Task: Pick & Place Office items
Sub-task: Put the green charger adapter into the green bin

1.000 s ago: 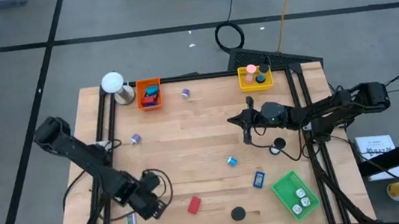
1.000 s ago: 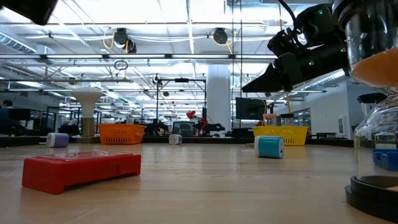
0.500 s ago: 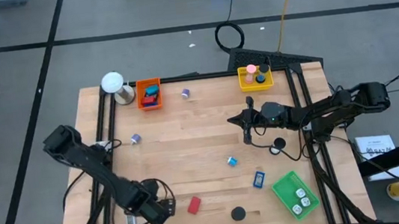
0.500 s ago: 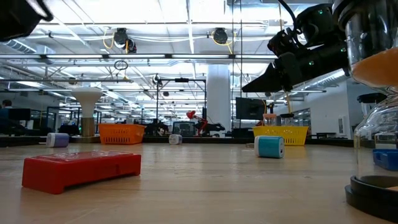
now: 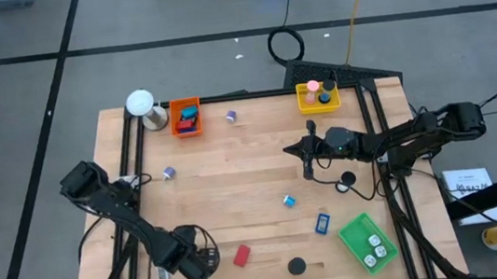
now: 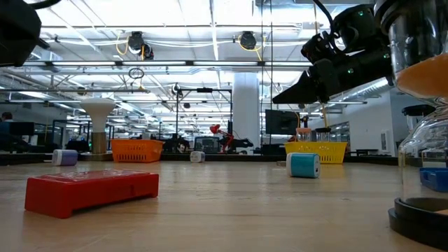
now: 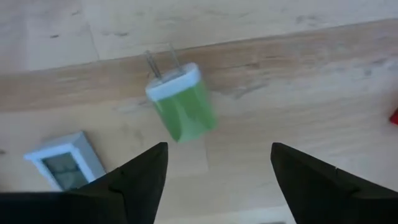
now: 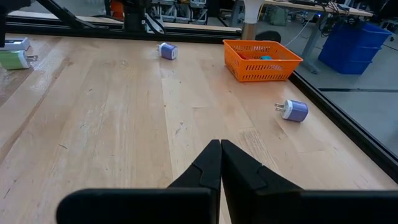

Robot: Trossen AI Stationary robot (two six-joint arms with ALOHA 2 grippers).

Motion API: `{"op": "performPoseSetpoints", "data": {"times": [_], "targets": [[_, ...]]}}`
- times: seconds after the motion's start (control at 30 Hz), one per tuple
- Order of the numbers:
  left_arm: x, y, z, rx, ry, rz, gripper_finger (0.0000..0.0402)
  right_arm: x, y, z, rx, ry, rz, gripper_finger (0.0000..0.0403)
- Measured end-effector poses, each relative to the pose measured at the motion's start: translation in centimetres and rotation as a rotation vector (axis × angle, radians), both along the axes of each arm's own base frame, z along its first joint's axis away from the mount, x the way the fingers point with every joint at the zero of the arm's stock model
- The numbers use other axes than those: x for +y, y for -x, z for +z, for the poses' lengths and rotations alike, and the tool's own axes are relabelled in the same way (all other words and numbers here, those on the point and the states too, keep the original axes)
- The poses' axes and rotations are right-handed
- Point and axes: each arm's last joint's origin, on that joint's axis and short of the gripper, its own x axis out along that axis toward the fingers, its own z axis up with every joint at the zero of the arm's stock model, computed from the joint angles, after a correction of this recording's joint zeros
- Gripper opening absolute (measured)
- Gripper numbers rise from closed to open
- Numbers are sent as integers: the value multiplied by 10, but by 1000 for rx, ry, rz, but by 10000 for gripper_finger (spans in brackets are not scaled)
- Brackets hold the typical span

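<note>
the left tool [image 5: 191,266] hangs low over the near left corner of the wooden tabletop [image 5: 235,183], its fingers [image 7: 140,177] spread wide apart with nothing between them. just beyond them, lying on the wood, is a green plug-shaped piece [image 7: 181,104] with a white cap and two metal prongs, and beside it a small white-framed rectangle [image 7: 65,160]; the two lie near each other but apart. a red rectangle [image 5: 241,255] lies just to the right of that tool.

the right tool [image 5: 307,164] waits above the right middle of the tabletop, fingers [image 8: 208,165] pressed together and empty.

other pieces lie scattered: a purple plug [image 5: 169,173] at left, another purple one [image 5: 231,115] near the far edge, a blue plug-shaped piece at centre, a blue rectangle [image 5: 322,223], a black disc [image 5: 297,265] near the front and another [image 5: 348,181] on the right, possibly with a cable on it.

the orange tray [image 5: 186,117], yellow tray [image 5: 318,97] and green tray [image 5: 367,242] each hold a few pieces.
</note>
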Motion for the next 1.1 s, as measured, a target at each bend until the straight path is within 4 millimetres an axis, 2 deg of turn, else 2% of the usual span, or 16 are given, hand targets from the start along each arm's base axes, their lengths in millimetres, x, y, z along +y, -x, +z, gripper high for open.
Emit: {"op": "performPoseSetpoints", "data": {"times": [0.37,0.73,1.1], "targets": [[-2,16,-10,28,-68,18,256,0,0,0,0,0,0,4],[2,22,-19,15,-121,3,221,0,0,0,1,0,0,4],[1,22,-21,-2,-112,-82,136,0,0,0,0,0,0,4]]}}
